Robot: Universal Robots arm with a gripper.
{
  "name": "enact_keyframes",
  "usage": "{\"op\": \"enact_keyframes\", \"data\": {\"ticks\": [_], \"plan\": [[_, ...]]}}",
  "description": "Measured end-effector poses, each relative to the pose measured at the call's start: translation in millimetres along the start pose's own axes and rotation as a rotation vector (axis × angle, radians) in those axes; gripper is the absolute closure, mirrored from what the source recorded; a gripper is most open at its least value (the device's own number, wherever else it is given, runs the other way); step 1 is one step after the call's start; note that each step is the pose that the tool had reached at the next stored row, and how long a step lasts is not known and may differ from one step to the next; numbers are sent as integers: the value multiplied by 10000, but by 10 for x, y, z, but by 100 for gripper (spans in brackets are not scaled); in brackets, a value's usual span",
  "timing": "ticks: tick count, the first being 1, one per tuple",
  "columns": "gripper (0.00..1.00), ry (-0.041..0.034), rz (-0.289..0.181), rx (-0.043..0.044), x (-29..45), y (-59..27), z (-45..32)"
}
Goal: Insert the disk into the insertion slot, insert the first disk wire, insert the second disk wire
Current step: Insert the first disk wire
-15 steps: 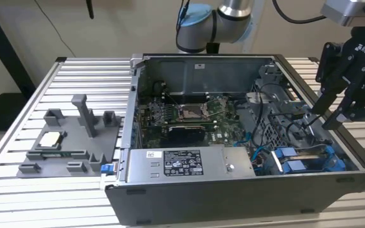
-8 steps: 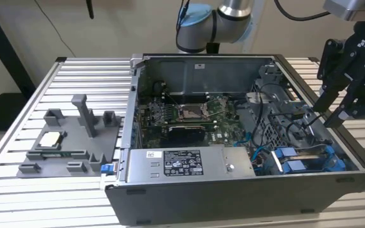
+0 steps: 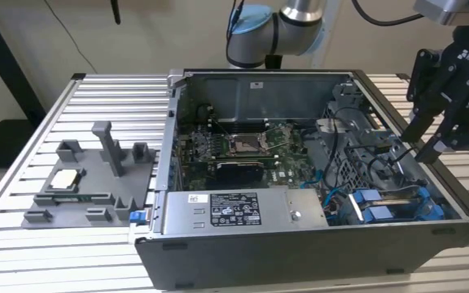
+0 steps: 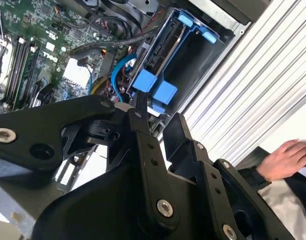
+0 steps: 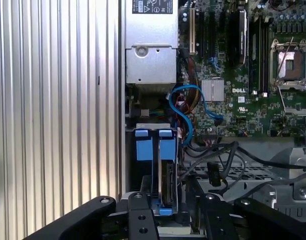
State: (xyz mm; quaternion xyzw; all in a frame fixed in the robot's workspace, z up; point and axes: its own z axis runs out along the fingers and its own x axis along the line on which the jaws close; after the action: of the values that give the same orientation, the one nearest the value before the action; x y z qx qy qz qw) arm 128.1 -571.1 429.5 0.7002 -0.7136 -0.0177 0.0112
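Two spread, empty fingers (image 3: 418, 125) of the gripper (image 3: 419, 148) hang over the case's (image 3: 300, 256) wall on the exterior view's right, above the disk (image 5: 168, 186), which stands on edge in the slot (image 5: 152, 126) behind blue tabs (image 5: 144, 149), just beside loose cables (image 5: 185, 115).

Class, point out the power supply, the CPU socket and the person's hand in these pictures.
Power supply (image 3: 222, 210): exterior view, on its white label.
CPU socket (image 5: 292, 62): first wrist view, on its centre.
Hand (image 4: 285, 157): second wrist view, on the middle of the hand.
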Motion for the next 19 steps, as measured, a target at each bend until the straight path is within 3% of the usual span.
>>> {"op": "enact_keyframes", "data": {"ticks": [1, 4, 7, 12, 19], "plan": [[59, -14, 0, 0, -14, 0, 0], [59, -175, -8, 12, -60, 3, 19], [59, -256, -10, 25, -110, 13, 57], [59, -275, -91, 109, -172, 39, 139], [59, -316, -633, 233, -193, 47, 233]]}}
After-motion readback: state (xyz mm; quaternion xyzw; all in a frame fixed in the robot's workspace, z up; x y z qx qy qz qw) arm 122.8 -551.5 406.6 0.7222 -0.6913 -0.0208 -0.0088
